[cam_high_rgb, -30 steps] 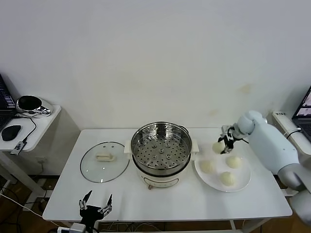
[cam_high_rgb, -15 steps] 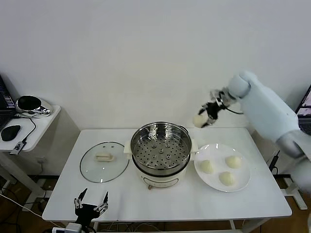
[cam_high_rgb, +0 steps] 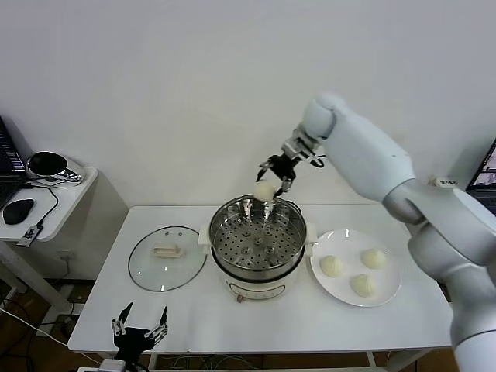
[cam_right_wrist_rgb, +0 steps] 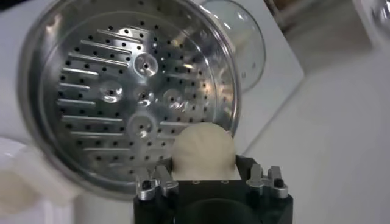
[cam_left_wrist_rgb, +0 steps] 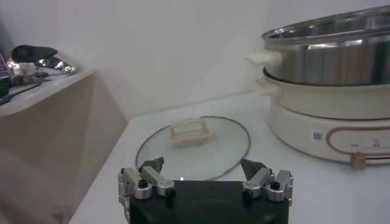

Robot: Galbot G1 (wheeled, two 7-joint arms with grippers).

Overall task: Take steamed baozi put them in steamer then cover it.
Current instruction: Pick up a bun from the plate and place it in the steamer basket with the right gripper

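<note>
While three baozi [cam_high_rgb: 359, 272] wait on the plate [cam_high_rgb: 390, 288] and the cover [cam_high_rgb: 167, 256] lies beside the steamer [cam_high_rgb: 256, 246], the right gripper [cam_high_rgb: 273, 177], clamped on a baozi [cam_high_rgb: 264, 190], has swung from beyond the plate to above the steamer's back rim; the left gripper [cam_high_rgb: 139, 332] hangs spread above the table edge.

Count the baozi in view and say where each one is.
4. Three baozi lie on the white plate: one nearest the steamer, one farther back, one at the front. The fourth is in the right claw above the steamer.

Right end effector [cam_high_rgb: 273, 175] extended forward, clamped; left end effector [cam_high_rgb: 139, 332] parked low, spread.
</note>
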